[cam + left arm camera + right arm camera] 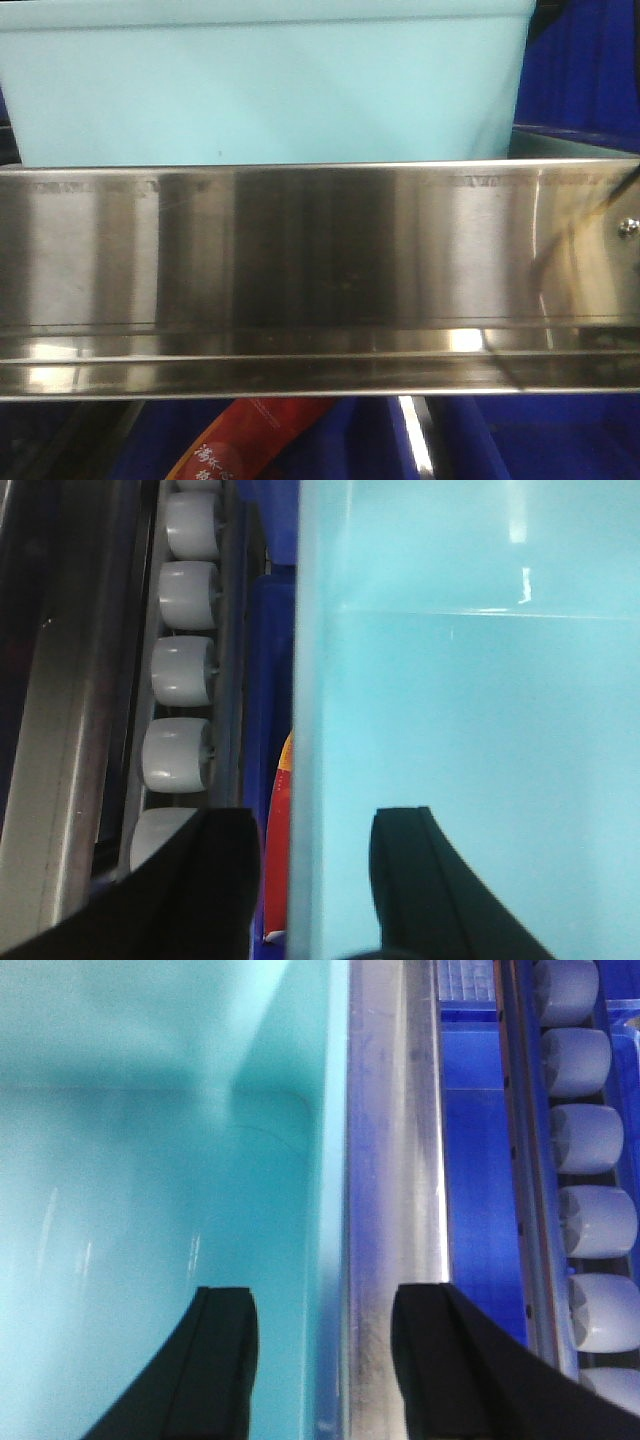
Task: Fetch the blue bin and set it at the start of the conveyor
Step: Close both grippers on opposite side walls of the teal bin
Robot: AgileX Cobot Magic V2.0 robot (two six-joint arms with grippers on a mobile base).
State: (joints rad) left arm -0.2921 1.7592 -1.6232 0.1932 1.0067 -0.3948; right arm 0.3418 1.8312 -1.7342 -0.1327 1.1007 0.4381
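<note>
black fingers (215, 880) of the left gripper (315, 820) straddle one side wall of the blue bin (270, 90), one inside, one outside, spread wide and clamping nothing. right gripper (325, 1295) mirrors it on the opposite wall, likewise spread and empty, which looks like a two-arm lift being lined up. bin sits on the shelf behind the steel rail (320, 260), so it'll have to clear that lip. grey rollers (185, 670) run alongside, dark blue crates (580, 70) crowd the right, red packet (250, 440) below. no conveyor belt in sight.
</note>
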